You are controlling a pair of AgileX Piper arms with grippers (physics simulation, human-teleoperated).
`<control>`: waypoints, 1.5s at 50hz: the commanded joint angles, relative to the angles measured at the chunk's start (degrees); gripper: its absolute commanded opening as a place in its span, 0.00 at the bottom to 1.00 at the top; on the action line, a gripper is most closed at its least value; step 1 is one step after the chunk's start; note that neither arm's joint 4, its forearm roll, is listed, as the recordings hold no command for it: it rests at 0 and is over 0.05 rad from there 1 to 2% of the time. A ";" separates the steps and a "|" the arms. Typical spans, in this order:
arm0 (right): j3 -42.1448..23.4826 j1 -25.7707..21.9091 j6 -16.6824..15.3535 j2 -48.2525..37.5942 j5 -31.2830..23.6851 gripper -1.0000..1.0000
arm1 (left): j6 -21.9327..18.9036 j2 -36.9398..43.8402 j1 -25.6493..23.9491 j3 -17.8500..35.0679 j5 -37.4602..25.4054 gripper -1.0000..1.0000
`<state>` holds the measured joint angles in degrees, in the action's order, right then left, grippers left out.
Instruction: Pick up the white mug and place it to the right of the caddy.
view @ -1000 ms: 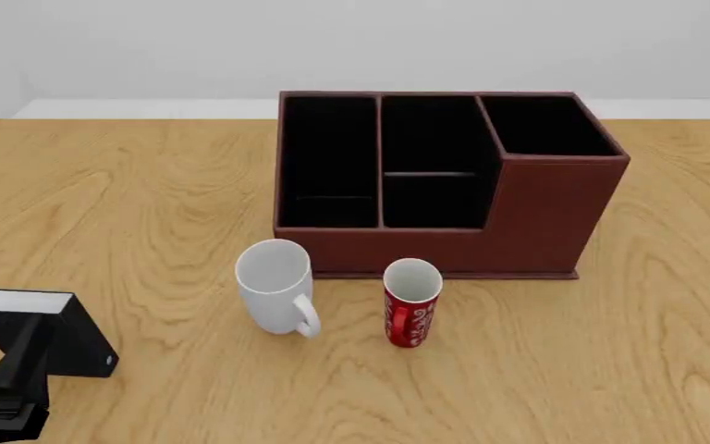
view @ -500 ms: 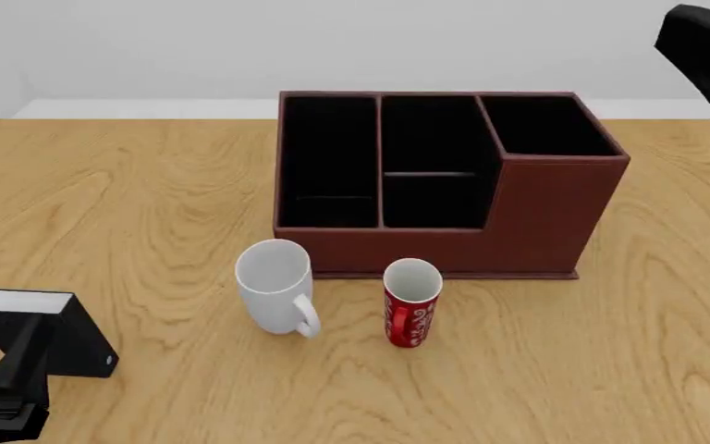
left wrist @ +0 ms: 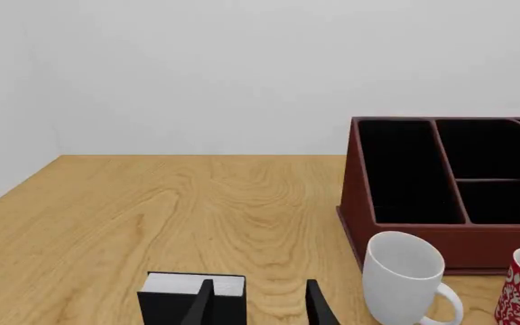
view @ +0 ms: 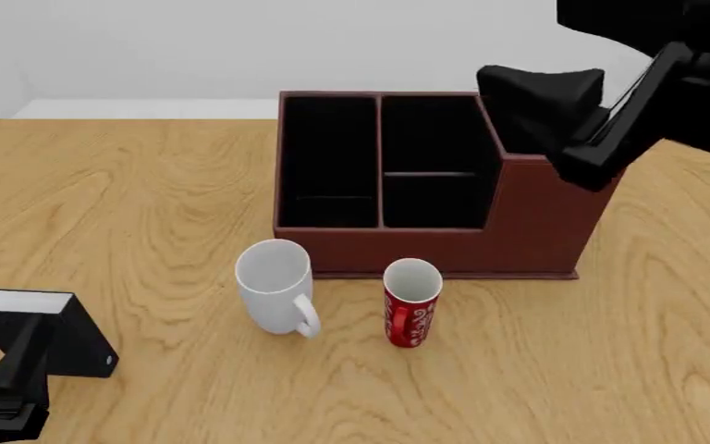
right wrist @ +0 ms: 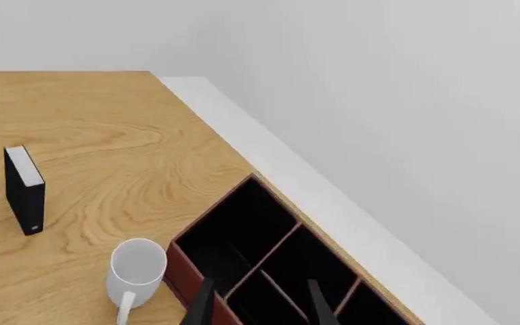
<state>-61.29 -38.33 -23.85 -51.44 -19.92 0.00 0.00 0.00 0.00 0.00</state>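
Note:
The white mug (view: 275,287) stands upright on the table just in front of the caddy's left half, its handle toward the camera. It also shows in the left wrist view (left wrist: 405,277) and the right wrist view (right wrist: 136,267). The caddy (view: 540,217) is a large reddish-brown box with black compartments, also seen in both wrist views (left wrist: 459,247) (right wrist: 242,230). My right gripper (view: 534,102) hangs high over the caddy's taller right end; its fingers are apart and empty (right wrist: 258,311). My left gripper (left wrist: 260,311) is open and empty, low at the near left, beside the black box.
A slim red mug (view: 412,310) with white patterning stands right of the white mug, close in front of the caddy. A small black box with a grey top (view: 47,333) sits at the near left by my left gripper. The table's far edge meets a white wall.
My right arm has swung in from the upper right corner, leftward and down over the caddy's taller end. The left arm, mugs and caddy have not moved.

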 commanded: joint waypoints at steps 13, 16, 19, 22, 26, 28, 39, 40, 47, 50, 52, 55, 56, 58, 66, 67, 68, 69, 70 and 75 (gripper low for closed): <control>-1.51 -4.84 0.46 -9.53 -3.59 1.00 | 0.00 0.00 0.00 0.00 0.00 1.00; -1.49 -5.10 0.71 -10.04 -3.80 1.00 | 0.00 0.00 0.00 0.00 0.00 1.00; -1.94 -5.82 1.35 -11.29 -4.25 1.00 | 0.00 0.00 0.00 0.00 0.00 1.00; -2.29 -5.89 2.36 -12.27 -4.84 1.00 | 0.00 0.00 0.00 0.00 0.00 1.00; -1.91 -6.15 2.60 -13.24 -4.58 1.00 | 0.00 0.00 0.00 0.00 0.00 1.00; -2.05 -6.35 3.00 -13.77 -4.70 1.00 | 0.00 0.00 0.00 0.00 0.00 1.00; -3.68 -6.71 6.88 -17.12 -6.52 1.00 | 0.00 0.00 0.00 0.00 0.00 1.00; -3.81 -6.85 7.55 -17.62 -6.71 1.00 | 0.00 0.00 0.00 0.00 0.00 1.00; -3.56 -7.76 10.14 -19.78 -5.87 1.00 | 0.00 0.00 0.00 0.00 0.00 1.00; -2.99 -8.03 10.36 -20.55 -5.36 1.00 | 0.00 0.00 0.00 0.00 0.00 1.00; -2.62 -7.95 10.61 -20.94 -5.15 1.00 | 0.00 0.00 0.00 0.00 0.00 1.00; -2.48 -7.93 10.96 -21.75 -5.27 1.00 | 0.00 0.00 0.00 0.00 0.00 1.00; -2.56 -8.12 11.05 -22.16 -5.33 1.00 | 0.00 0.00 0.00 0.00 0.00 1.00; -2.50 -8.21 11.05 -22.48 -5.33 1.00 | 0.00 0.00 0.00 0.00 0.00 1.00; -2.22 -8.52 11.46 -24.12 -5.03 1.00 | 0.00 0.00 0.00 0.00 0.00 1.00; -2.45 -8.85 11.79 -24.59 -5.06 1.00 | 0.00 0.00 0.00 0.00 0.00 1.00; -2.32 -8.83 11.72 -24.86 -4.80 1.00 | 0.00 0.00 0.00 0.00 0.00 1.00; -2.31 -8.89 11.95 -25.33 -4.58 1.00 | 0.00 0.00 0.00 0.00 0.00 1.00; -2.30 -8.97 11.96 -25.49 -4.47 1.00 | 0.00 0.00 0.00 0.00 0.00 1.00; -2.06 -9.21 12.70 -26.57 -3.80 1.00 | 0.00 0.00 0.00 0.00 0.00 1.00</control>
<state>-63.63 -46.96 -12.35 -75.68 -24.63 0.00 0.00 0.00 0.00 0.00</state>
